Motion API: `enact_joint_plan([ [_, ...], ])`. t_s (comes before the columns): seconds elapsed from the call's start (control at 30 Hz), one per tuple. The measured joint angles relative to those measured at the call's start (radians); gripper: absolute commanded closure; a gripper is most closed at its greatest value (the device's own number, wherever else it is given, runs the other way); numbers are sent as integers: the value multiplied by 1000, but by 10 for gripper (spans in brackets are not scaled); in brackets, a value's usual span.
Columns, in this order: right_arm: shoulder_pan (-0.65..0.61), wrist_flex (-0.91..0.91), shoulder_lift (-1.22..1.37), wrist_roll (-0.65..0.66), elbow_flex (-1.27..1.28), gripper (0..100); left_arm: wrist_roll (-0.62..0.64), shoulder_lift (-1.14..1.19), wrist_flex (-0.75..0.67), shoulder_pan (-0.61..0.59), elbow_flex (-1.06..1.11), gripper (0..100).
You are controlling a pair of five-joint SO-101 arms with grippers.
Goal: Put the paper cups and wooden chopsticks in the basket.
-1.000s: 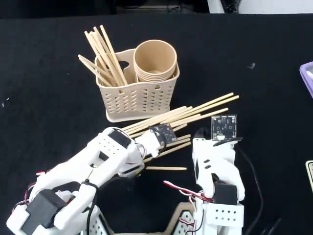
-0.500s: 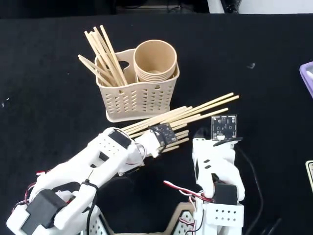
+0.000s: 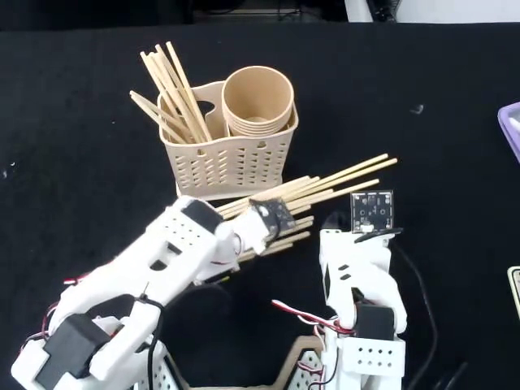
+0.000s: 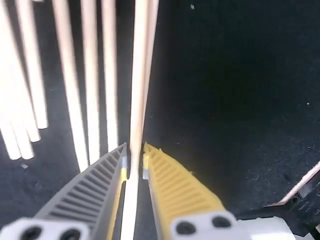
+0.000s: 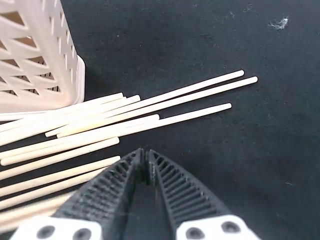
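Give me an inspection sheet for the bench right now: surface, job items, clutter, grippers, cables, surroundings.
Surface: black table, a few pale specks.
Job's things: basket upright, with stacked paper cups in one compartment and chopsticks standing in the other; loose chopsticks lying on the table in front of the basket.
Clutter: purple object at the table's edge, cut off.
Grippers: left gripper shut on a chopstick at the loose pile; right gripper shut, empty, above the table beside the pile.
Cables: red and white wires at the arm bases; black cable beside the right arm.
Surroundings: white surface beyond the table's far edge.
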Motion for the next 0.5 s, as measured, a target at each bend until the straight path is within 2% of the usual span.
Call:
enact_joint_plan([
  [0.2, 32, -8, 0, -6, 0, 986, 0, -2, 97, -78, -83, 971],
  [0.37, 161, -58, 0, -152, 0, 986, 2, -6, 126, -120, -121, 971],
  [0.5, 175, -61, 0, -175, 0, 986, 2, -87, 130, -115, -126, 971],
])
